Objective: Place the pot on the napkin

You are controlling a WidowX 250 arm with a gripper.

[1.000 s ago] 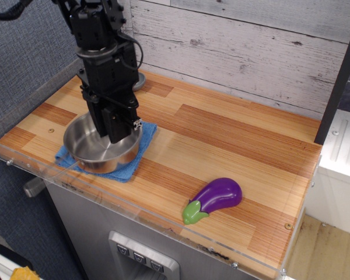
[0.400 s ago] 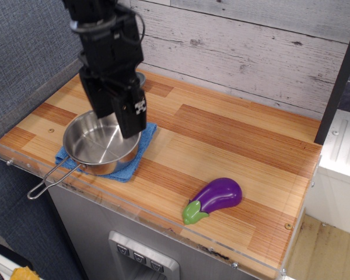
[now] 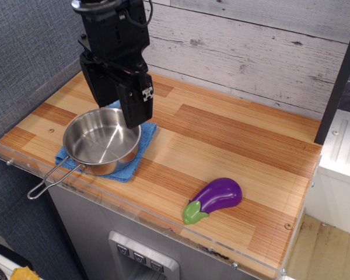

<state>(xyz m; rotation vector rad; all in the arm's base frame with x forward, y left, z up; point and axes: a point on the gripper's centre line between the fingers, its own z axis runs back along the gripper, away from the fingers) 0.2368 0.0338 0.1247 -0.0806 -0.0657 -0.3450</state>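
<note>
The pot (image 3: 101,142), a shallow shiny steel pan, sits on the blue napkin (image 3: 126,172) at the table's front left. Its thin wire-loop handle (image 3: 46,181) sticks out past the front edge. The napkin shows around the pot's right and front sides. My black gripper (image 3: 120,108) hangs just above the pot's back rim. Its jaws are apart and hold nothing. It does not touch the pot.
A purple toy eggplant (image 3: 214,198) with a green stem lies at the front middle of the wooden table (image 3: 233,140). A clear plastic guard (image 3: 163,221) runs along the front edge. A plank wall stands behind.
My gripper has let go of the pot and risen up and slightly back out of it. The pot stays on the napkin, its handle now in view.
</note>
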